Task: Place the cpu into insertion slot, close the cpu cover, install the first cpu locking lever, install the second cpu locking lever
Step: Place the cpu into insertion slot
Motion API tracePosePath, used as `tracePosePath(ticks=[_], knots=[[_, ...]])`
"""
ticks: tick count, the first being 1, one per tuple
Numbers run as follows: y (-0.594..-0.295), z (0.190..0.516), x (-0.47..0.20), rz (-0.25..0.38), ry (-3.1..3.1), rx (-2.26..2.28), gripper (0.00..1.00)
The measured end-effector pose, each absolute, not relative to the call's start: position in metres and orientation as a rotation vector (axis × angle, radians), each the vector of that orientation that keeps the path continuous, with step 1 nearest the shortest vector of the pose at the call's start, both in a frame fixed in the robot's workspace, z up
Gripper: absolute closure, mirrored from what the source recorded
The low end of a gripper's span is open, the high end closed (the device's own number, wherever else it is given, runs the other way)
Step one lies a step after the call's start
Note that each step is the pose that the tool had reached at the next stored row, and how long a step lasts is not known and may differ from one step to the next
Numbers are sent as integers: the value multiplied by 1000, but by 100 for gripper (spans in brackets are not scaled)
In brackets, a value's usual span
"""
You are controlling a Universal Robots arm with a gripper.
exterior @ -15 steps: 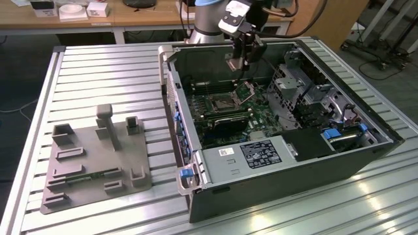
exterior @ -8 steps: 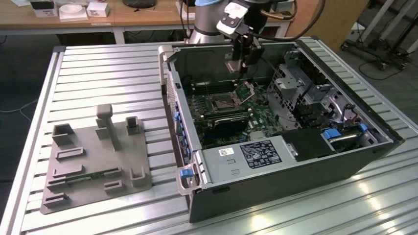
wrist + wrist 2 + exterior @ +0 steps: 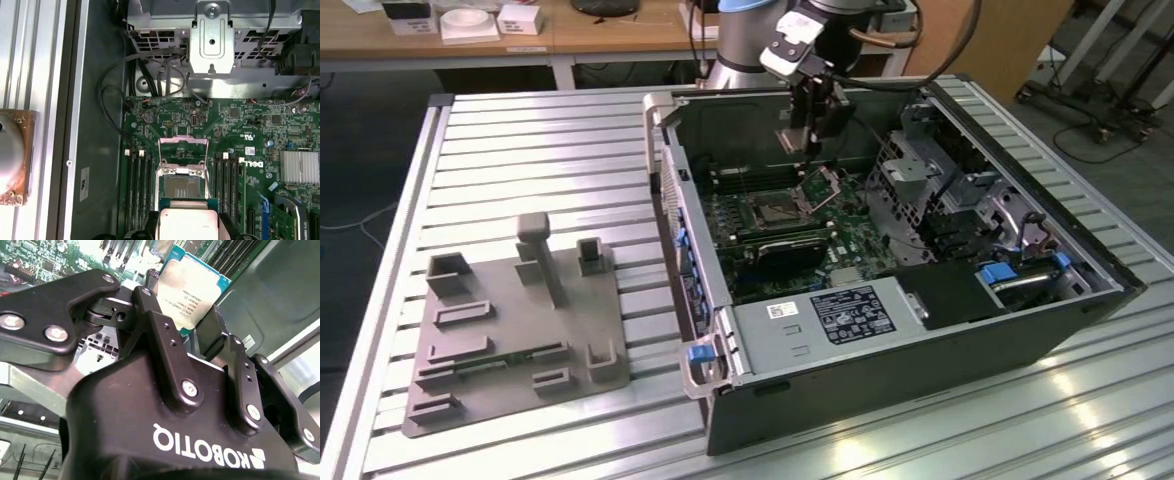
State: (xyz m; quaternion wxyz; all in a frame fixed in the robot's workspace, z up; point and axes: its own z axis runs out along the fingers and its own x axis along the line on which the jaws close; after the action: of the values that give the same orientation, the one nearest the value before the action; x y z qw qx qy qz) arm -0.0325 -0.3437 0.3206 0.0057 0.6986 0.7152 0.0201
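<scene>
Holding anything up there?

Yes. My gripper has its two fingers pinched on opposite edges of the chip, metal top facing the second wrist view.

And where is that chip, counted from the socket?

Above the socket and apart from it. In the first wrist view the chip shows just beside the socket's rim, with no contact between them. In the exterior view I hang over the open computer case, higher than the socket.

Is the socket free?

Its dark, gold-tinged centre lies bare. The cover is swung up from the socket's edge and stands tilted open — the same raised frame shows in the exterior view.

What else sits around the socket?

Long memory slots flank it on both sides. A grey fixture plate lies well apart from it — outside the case, on the ribbed table, toward the exterior view's left.
</scene>
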Motion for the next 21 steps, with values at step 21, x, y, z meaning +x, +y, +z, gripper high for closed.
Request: tracePosePath(ticks=[21], knots=[[-340,303,-33,45,2247,2196,46]])
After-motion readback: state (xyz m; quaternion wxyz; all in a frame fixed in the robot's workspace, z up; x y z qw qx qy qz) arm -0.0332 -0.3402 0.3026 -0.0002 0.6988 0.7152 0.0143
